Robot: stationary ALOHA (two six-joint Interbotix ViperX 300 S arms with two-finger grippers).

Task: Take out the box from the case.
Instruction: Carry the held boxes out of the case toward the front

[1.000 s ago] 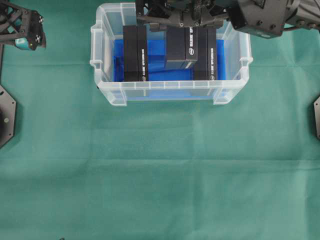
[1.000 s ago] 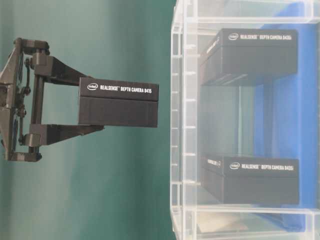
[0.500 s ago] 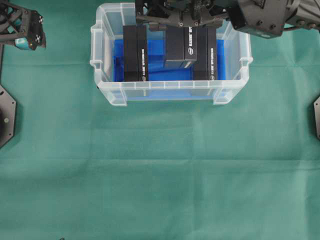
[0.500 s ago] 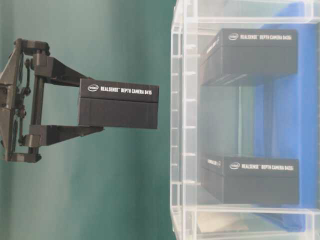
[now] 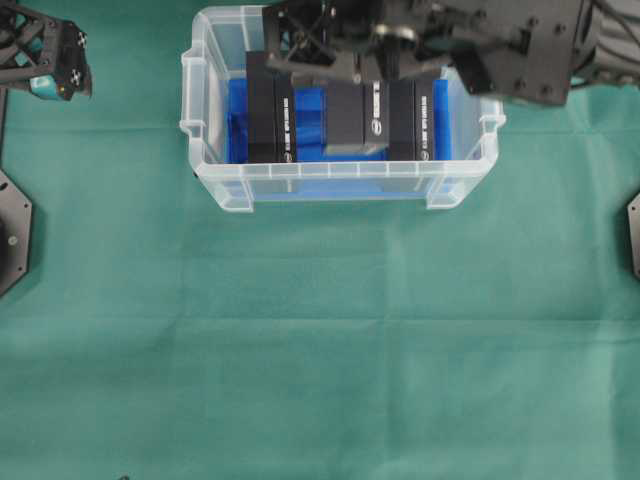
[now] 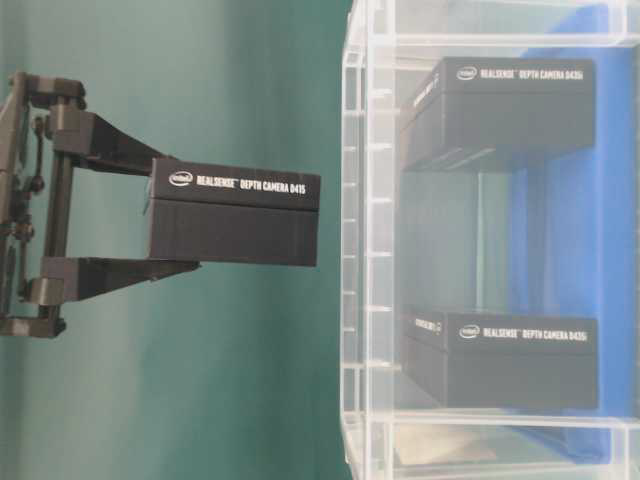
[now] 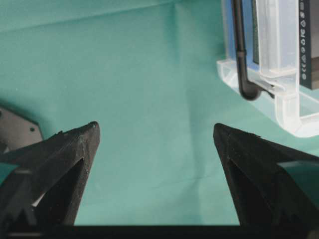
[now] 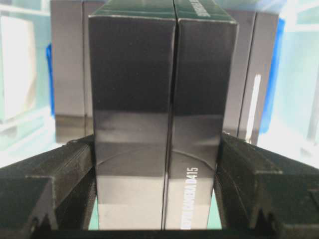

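The case (image 5: pixel 340 182) is a clear plastic tub with a blue liner, at the top middle of the green cloth. My right gripper (image 5: pixel 358 90) reaches over it, shut on a black box (image 5: pixel 360 118) labelled D415. The table-level view shows that box (image 6: pixel 235 215) held between the fingers, lifted out beyond the case's rim (image 6: pixel 350 240). In the right wrist view the box (image 8: pixel 159 99) fills the gap between both pads. Two more black boxes (image 5: pixel 270 110) (image 5: pixel 412 118) stand inside the case. My left gripper (image 5: pixel 55 65) hangs open at the far left, with only cloth between its fingertips (image 7: pixel 155 132).
Black mounting plates sit at the left edge (image 5: pixel 10 230) and the right edge (image 5: pixel 632 235) of the cloth. A black cable (image 7: pixel 241 50) runs down beside the case's corner (image 7: pixel 279 84) in the left wrist view. Green cloth (image 5: pixel 320 350) spreads in front of the case.
My right gripper has carried the box a little toward the case's front wall in the overhead view. The left arm has not moved.
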